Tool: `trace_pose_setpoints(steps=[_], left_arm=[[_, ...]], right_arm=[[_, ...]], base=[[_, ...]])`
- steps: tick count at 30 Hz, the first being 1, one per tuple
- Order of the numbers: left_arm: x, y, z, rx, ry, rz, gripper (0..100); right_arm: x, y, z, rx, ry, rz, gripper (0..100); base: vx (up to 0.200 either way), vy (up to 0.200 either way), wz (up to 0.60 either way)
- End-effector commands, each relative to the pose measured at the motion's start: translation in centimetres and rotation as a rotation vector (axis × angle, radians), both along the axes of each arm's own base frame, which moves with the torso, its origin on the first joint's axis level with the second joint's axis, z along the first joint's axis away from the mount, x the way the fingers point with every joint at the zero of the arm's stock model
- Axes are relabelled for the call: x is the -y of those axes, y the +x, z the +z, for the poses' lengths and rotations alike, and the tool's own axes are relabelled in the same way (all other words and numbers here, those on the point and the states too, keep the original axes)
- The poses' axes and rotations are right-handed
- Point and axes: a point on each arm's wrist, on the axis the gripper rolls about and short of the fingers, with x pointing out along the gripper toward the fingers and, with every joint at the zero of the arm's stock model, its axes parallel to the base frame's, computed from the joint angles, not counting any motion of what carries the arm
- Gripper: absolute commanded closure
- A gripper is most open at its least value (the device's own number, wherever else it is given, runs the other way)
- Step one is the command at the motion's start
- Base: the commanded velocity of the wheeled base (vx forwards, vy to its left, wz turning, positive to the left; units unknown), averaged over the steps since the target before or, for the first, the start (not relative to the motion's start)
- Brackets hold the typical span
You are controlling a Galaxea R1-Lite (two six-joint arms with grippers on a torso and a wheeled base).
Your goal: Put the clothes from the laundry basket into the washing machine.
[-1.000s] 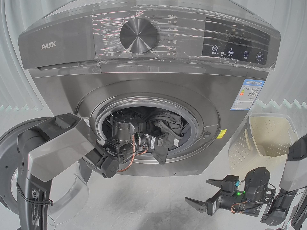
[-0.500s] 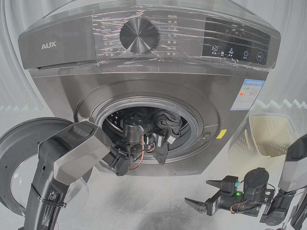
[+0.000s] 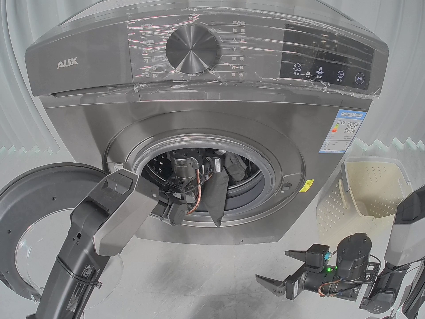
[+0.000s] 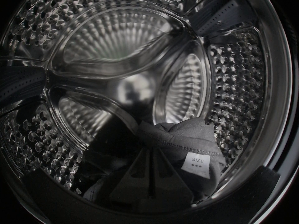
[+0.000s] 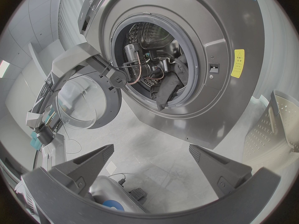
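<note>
Hanging half in and half out, the dark garment [image 3: 217,196] lies across the mouth of the washing machine [image 3: 199,111]. Its upper part is inside the drum [image 4: 124,63], and its lower tail drops over the bottom of the grey door seal [image 3: 248,213] and ends outside. In the left wrist view the hem with its white size label sits just in front of the left end effector [image 4: 151,153]. The fingers look pressed together on the cloth, so it seems to be grasping the garment. The hold is probably this way because the arm carries the piece deep enough to let it fall on the drum floor, not on the rim. A second dark piece seems to lie low in the drum, but it is too dark to be sure.

The left arm enters the opening from the left side, beside the round door [image 3: 44,209], which is swung fully open to the left. The right end effector [image 3: 272,264] hangs low in front of the machine, well apart from it, with its jaws spread and nothing between them. Near it on the right stands the laundry basket [image 3: 354,173], tilted, and the part of its inside that shows is bare pale plastic.

The hanging tail is the main obstacle: if it stays on the seal, the door could trap it.
</note>
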Motion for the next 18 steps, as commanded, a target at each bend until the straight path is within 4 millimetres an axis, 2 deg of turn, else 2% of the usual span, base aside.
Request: trace_pose_setpoints(steps=[1, 3, 4, 10, 12, 18], left_arm=[[-0.8, 1.3, -1.6, 0.003, -0.009, 0.049, 100], [-0.8, 1.3, -1.6, 0.004, -0.01, 0.049, 100], [-0.8, 1.3, -1.4, 0.01, -0.013, 0.048, 0], [-0.5, 0.5, -1.8, -0.021, -0.015, 0.036, 0], [-0.7, -0.6, -1.7, -0.06, 0.009, 0.028, 0], [-1.0, -6.0, -0.9, -0.199, 0.102, -0.09, 0]], right_arm=[[0.0, 0.0, 0.0, -0.002, -0.002, 0.0, 0], [0.0, 0.0, -0.1, -0.003, -0.003, 0.001, 0], [0.0, -0.1, 0.0, -0.002, -0.002, 0.001, 0], [0.0, -0.1, -0.1, -0.003, -0.003, 0.003, 0], [0.0, -0.1, -0.1, -0.003, -0.003, 0.003, 0], [-0.1, -0.1, -0.1, -0.004, -0.004, 0.006, 0]], base=[[0.0, 0.0, 0.0], [0.0, 0.0, 0.0], [0.0, 0.0, 0.0], [0.0, 0.0, 0.0], [0.0, 0.0, 0.0], [0.0, 0.0, 0.0]])
